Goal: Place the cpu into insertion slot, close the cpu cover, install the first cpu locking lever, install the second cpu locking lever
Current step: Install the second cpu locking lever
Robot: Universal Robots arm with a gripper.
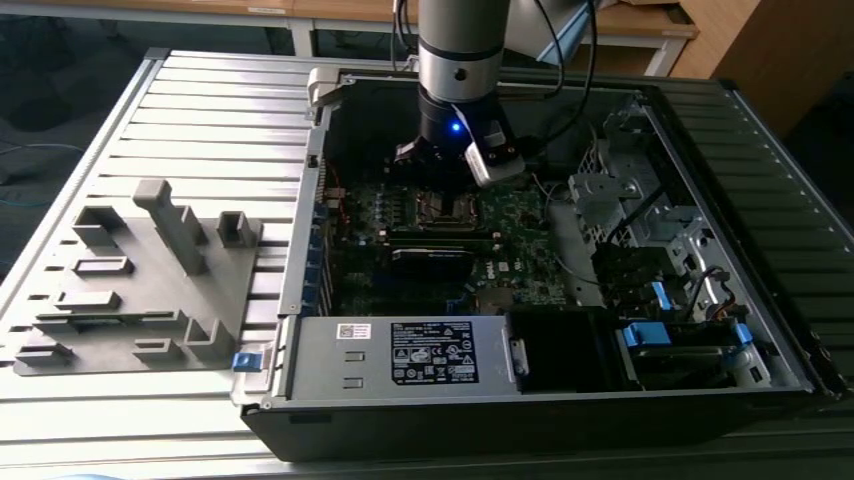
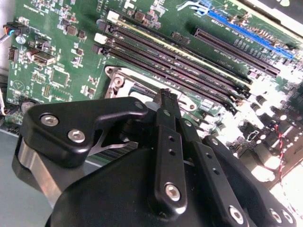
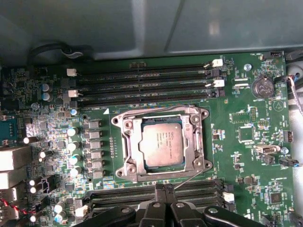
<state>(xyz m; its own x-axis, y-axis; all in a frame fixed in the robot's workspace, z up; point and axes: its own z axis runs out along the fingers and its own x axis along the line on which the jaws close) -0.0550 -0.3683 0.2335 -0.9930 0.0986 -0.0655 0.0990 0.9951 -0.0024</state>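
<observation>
**CPU Seated, Cover Down, Claw Poised at the Socket Edge**

The gripper [image 3: 163, 189] is seen with its fingers [image 2: 166, 101] pressed together into a single narrow tip, and nothing is gripped between them. The tip is held low over the motherboard [image 3: 246, 156], just beside the socket's edge nearest the claw, between the socket and the bank of memory slots [image 3: 189, 196] that lies under the claw.

Directly ahead of the fingertips the cpu [image 3: 161, 144] is seated flat in its slot, its dull grey top showing through the square opening of the cpu cover [image 3: 189, 142]. The cover appears to be lowered over the chip, so that the chip is framed and pressed at its edges. The placing of the chip and the closing of the cover are therefore judged to be done.

A thin locking lever [image 3: 189, 178] is seen slanting out from the near side of the socket, close to the fingertips and seemingly not yet tucked under its catch. The clenched tip is probably kept narrow so that this wire can be pushed without nearby parts being fouled. Whether the tip touches the lever cannot be told.

In the exterior view the arm [image 1: 461, 60] is lowered upright into the open computer case [image 1: 561, 400], with the claw inside it above the socket [image 1: 441, 207].
</observation>
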